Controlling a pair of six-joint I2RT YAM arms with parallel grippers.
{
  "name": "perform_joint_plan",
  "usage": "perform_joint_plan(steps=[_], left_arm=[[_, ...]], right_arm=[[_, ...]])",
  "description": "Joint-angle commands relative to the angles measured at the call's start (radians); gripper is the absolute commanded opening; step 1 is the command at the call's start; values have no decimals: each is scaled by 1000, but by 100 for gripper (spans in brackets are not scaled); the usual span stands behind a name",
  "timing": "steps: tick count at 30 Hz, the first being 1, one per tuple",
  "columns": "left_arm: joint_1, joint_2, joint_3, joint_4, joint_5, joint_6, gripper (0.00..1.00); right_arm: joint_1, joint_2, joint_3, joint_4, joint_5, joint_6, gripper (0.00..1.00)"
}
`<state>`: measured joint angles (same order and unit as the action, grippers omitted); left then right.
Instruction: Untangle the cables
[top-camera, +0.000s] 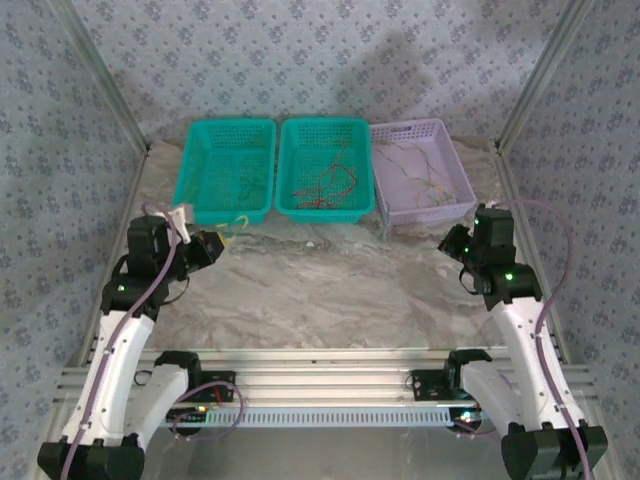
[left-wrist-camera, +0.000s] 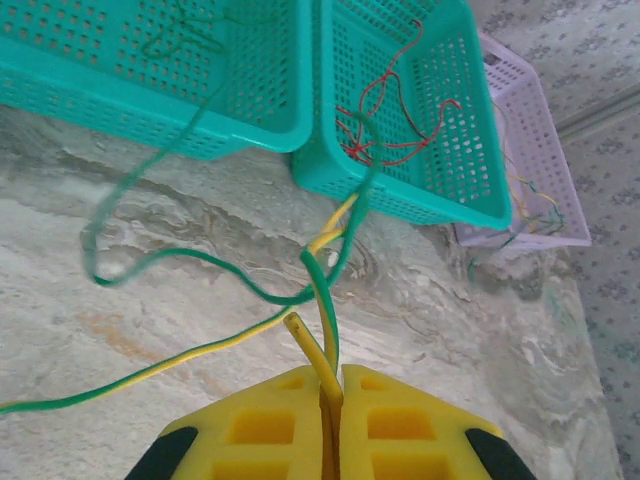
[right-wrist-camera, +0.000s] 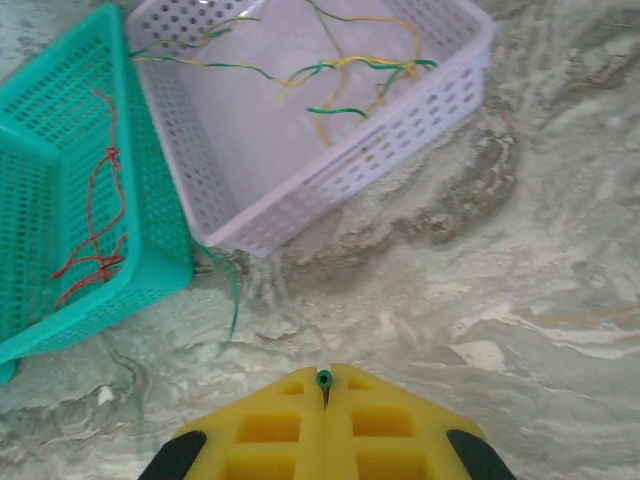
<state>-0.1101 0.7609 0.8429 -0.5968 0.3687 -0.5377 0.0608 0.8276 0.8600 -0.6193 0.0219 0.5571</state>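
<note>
My left gripper (left-wrist-camera: 333, 375) is shut on a yellow-green cable (left-wrist-camera: 322, 290), whose cut yellow end sticks out past the fingertips. That cable runs off left across the table, and a green cable (left-wrist-camera: 200, 258) loops over it up towards the left teal basket (left-wrist-camera: 150, 115). From above, the left gripper (top-camera: 222, 243) sits just in front of that basket. My right gripper (right-wrist-camera: 324, 374) is shut with the end of a green cable (right-wrist-camera: 323, 379) pinched at its tips; the rest of that cable is hidden. Red cables (right-wrist-camera: 95, 230) lie in the middle teal basket (top-camera: 322, 215).
A lilac basket (top-camera: 430, 215) at the back right holds several yellow-green cables (right-wrist-camera: 350, 75). A loose green strand (right-wrist-camera: 232, 290) hangs to the table between the middle and lilac baskets. All three baskets line the back; bare marbled table lies in front of them.
</note>
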Motion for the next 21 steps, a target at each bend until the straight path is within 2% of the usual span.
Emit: perform_joint_plan(steps=[1, 3, 5, 8, 14, 21], left_arm=[[9, -10, 45, -37, -2, 33, 0], [8, -10, 38, -21, 20, 11, 0], [8, -15, 36, -8, 23, 2, 0], [9, -16, 35, -1, 33, 4, 0], [8, -23, 14, 2, 53, 44, 0], [6, -57, -28, 51, 109, 85, 0]], right_arm=[[-18, -33, 7, -20, 12, 1, 0], [-11, -29, 17, 13, -10, 10, 0], [19, -16, 28, 101, -123, 7, 0], [104, 24, 85, 144, -181, -7, 0], [364, 170, 289, 141, -112, -82, 0], [505, 448, 568, 130, -119, -115, 0]])
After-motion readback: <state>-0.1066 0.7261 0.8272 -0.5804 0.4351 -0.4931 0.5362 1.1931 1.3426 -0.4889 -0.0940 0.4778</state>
